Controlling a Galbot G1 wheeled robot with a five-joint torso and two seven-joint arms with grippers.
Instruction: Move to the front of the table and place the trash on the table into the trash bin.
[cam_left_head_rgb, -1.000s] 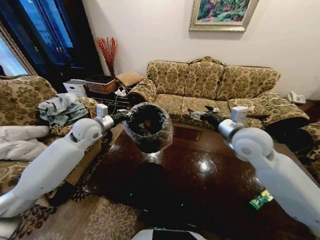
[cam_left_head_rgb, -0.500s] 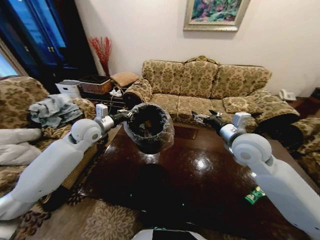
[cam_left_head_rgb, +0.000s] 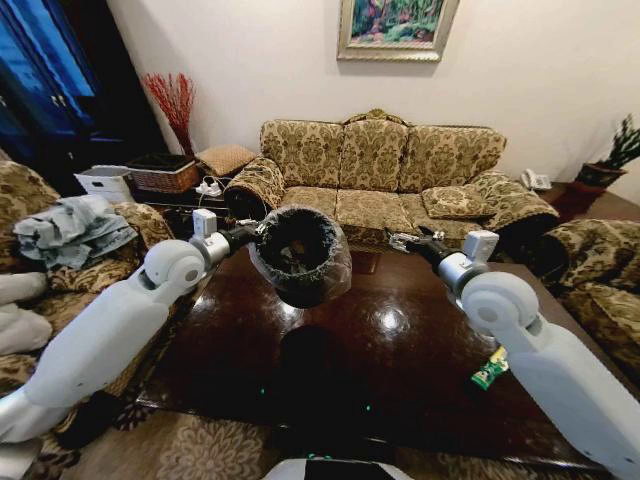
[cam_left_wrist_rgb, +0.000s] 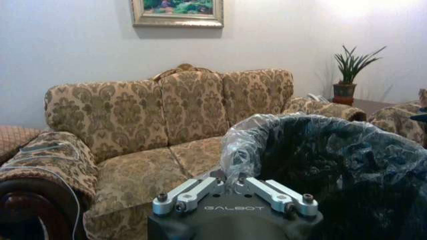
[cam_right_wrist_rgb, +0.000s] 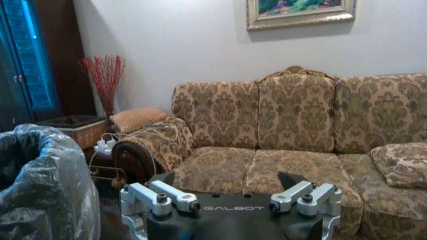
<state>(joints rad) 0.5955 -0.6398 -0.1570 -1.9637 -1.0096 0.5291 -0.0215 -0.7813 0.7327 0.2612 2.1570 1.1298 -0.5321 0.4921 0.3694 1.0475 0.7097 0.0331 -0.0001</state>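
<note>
My left gripper (cam_left_head_rgb: 250, 236) is shut on the rim of the trash bin (cam_left_head_rgb: 300, 255), a round black bin lined with crinkled clear plastic, and holds it in the air above the far left part of the table (cam_left_head_rgb: 400, 370). The left wrist view shows the gripper (cam_left_wrist_rgb: 230, 176) pinching the bag-covered rim of the bin (cam_left_wrist_rgb: 333, 165). My right gripper (cam_left_head_rgb: 405, 240) hangs open and empty over the table's far side; its own view shows it (cam_right_wrist_rgb: 227, 180) with jaws wide apart. A green wrapper (cam_left_head_rgb: 488, 368) lies on the table near its right edge.
A patterned sofa (cam_left_head_rgb: 375, 170) stands behind the table. An armchair (cam_left_head_rgb: 60, 250) piled with clothes is on the left, another armchair (cam_left_head_rgb: 600, 290) on the right. A wicker basket (cam_left_head_rgb: 160, 175) sits at the back left, a potted plant (cam_left_head_rgb: 620, 150) at the back right.
The whole picture has shifted left, so the camera has moved; the plant has come into view at the right. Both arms keep the same pose, bin still held.
</note>
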